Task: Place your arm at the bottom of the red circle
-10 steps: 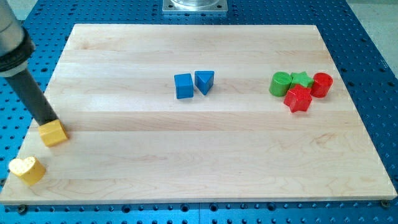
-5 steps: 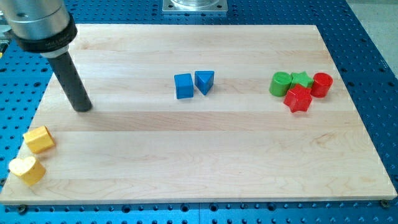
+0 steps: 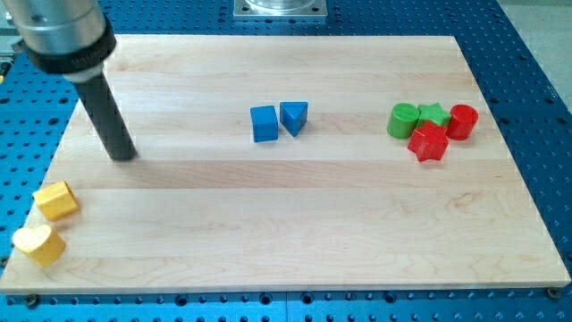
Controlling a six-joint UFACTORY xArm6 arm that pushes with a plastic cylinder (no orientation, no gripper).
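Note:
The red circle [image 3: 464,121] stands at the view's right, at the right end of a tight cluster with a green star [image 3: 433,114], a green circle [image 3: 403,120] and a red star [image 3: 429,142] just below them. My tip [image 3: 122,156] rests on the board at the view's left, far from the red circle and well left of the blue blocks.
A blue cube [image 3: 264,123] and a blue triangle [image 3: 293,116] sit side by side near the board's middle. A yellow block [image 3: 55,200] and a yellow heart [image 3: 38,244] lie at the bottom left corner. The wooden board [image 3: 295,233] lies on a blue perforated table.
My tip left the yellow block, which slid a little down and left, and moved up and to the right. In the last half second it shifted only slightly right.

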